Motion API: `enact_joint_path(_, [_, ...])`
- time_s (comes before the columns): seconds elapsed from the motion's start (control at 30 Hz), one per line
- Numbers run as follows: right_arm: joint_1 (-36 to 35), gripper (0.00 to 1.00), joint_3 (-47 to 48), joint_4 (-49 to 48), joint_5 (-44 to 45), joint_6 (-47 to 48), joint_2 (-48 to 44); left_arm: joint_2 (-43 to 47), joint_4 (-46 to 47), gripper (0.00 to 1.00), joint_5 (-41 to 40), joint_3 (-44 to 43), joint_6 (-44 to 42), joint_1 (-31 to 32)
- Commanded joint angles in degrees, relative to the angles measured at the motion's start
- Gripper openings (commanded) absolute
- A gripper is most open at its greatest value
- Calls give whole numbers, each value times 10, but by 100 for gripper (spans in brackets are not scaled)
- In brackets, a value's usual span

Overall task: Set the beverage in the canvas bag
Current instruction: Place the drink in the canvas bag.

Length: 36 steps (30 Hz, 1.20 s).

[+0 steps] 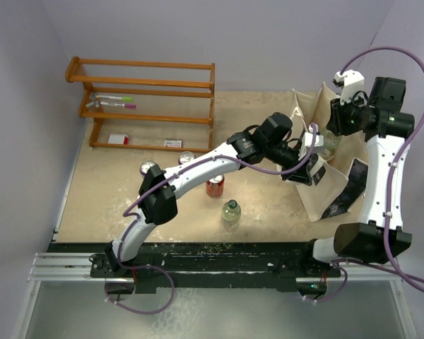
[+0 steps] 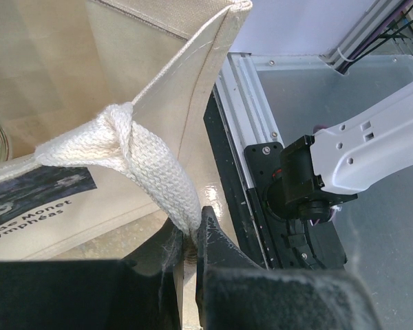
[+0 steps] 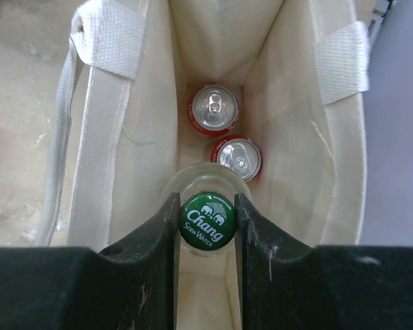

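The cream canvas bag stands open at the table's right side, its dark printed picture on the outer wall. My left gripper is shut on one woven loop handle at the bag's near rim. My right gripper hangs over the bag's mouth, shut on the neck of a clear glass bottle with a green cap, the beverage. The bottle sits partly inside the bag. Two red cans stand on the bag's bottom beyond it.
On the table left of the bag stand a red can, a green-capped bottle and two cans. A wooden shelf rack with pens stands at the back left. The left arm stretches across the table's middle.
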State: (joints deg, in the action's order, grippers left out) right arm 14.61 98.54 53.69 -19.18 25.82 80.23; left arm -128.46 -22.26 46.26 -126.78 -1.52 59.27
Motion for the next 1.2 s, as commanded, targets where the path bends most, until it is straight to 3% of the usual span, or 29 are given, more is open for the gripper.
enact_joint_path(0.0, [-5,0,-15,-74,-20,40,-13,34,13,0,20,10,6,1])
enact_joint_path(0.4, [-12,0,-81,-57,-37,49,-6,47,10,0,22,24,4,1])
enact_joint_path(1.17, [-32,0,-278,-347,-32,-66,-32,69,12,0,31,51,1,-1])
